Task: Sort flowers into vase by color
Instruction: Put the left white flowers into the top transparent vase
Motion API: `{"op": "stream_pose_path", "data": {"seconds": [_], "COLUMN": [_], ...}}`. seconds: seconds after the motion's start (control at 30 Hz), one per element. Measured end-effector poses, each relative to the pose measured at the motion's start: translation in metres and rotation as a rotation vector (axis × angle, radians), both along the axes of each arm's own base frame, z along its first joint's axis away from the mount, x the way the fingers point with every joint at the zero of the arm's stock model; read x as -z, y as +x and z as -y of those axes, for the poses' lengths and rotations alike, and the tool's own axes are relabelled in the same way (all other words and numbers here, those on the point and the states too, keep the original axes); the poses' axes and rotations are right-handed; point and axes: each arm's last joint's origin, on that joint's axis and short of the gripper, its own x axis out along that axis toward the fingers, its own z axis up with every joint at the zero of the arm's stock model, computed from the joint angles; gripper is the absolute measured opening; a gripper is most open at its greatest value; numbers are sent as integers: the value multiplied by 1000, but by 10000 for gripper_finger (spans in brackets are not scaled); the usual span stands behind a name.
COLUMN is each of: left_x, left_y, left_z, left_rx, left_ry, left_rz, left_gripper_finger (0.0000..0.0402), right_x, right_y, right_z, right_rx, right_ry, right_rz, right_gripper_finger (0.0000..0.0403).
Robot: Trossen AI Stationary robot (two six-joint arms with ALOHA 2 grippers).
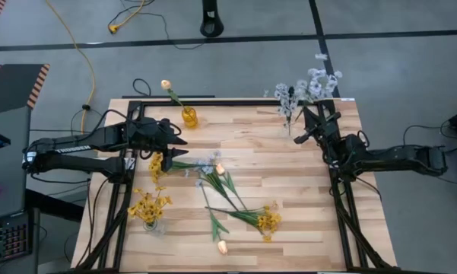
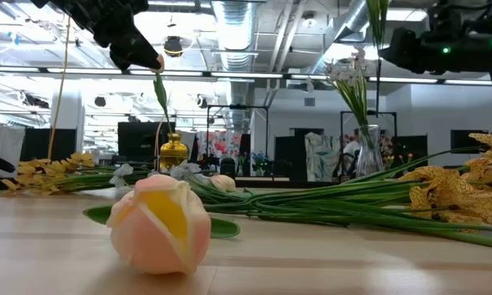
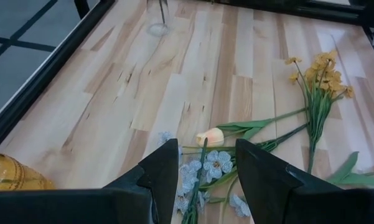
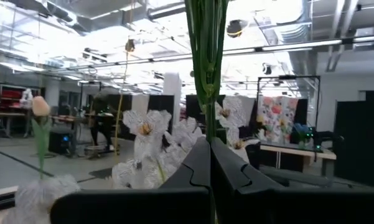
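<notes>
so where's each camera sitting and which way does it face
High: overhead, straight down on the table; both arms show.
Low: table height, facing the room, peach bud closest.
Left wrist: behind the open left gripper, over blue-white blossoms.
Right wrist: behind the right gripper, shut on a green stem.
High and low share the amber vase.

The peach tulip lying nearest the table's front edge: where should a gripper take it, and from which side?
Grip the tulip on its green stem a little way up from the bud, not on the soft bud itself. Come straight down from above, fingers across the stem: it lies flat on the table, and this end looks clear of the crossed stems farther up.
</notes>
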Motion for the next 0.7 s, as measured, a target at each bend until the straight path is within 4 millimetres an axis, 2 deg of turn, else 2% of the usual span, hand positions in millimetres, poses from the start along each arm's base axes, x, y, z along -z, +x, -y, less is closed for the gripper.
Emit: {"op": "stream_pose_path", "data": {"seconds": [0.23, 0.7], "left_x": [-4, -4], "left_y": [2, 2], "left_z": [0, -2], "left_rx": [0, -42], "left_ry": [10, 36], "left_rz": [44, 39], "left_gripper_finger": [146, 146], "right_x": [11, 16], "right_y": [-4, -1], "right_z": [4, 15], "right_rx": [-8, -35], "right_ry": [6, 6], "right_rz": [-2, -17], "right_gripper_finger": [23, 23]}}
